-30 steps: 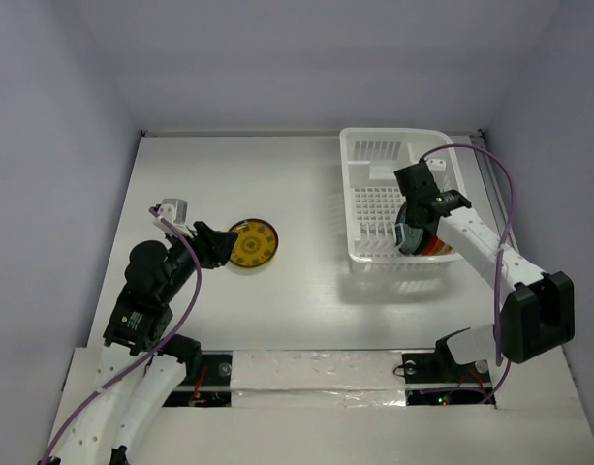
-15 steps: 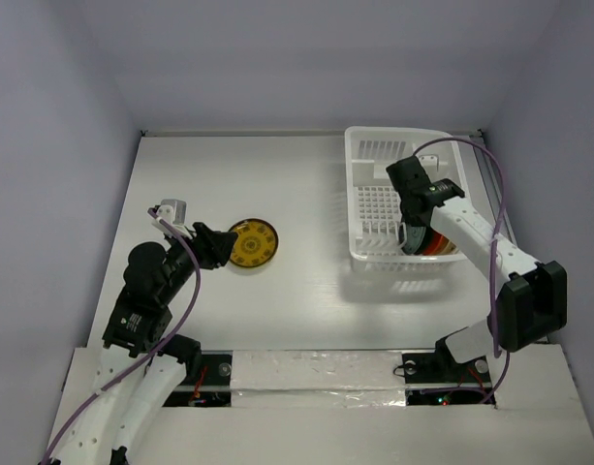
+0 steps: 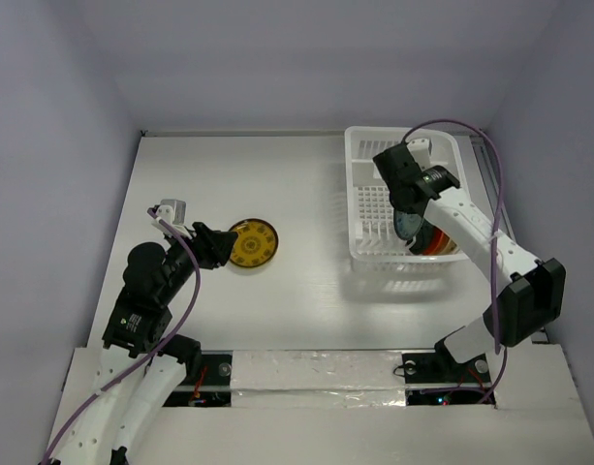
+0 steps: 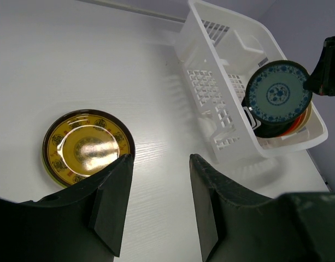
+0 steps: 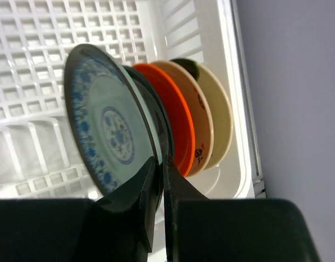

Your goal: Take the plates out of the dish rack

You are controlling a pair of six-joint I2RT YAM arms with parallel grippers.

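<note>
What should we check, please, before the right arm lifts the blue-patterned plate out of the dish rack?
1. Is the right pincer shut on the rim of the blue-patterned plate? Ok.
2. Is only that plate gripped, with the dark plate behind it free? Cannot tell; they sit tight together.
3. Do the orange plate and the cream plate stand upright in the dish rack? Ok.
4. Is the left pincer open and holding nothing? Ok.
5. Does the yellow plate lie flat on the table, away from the rack? Ok.
</note>
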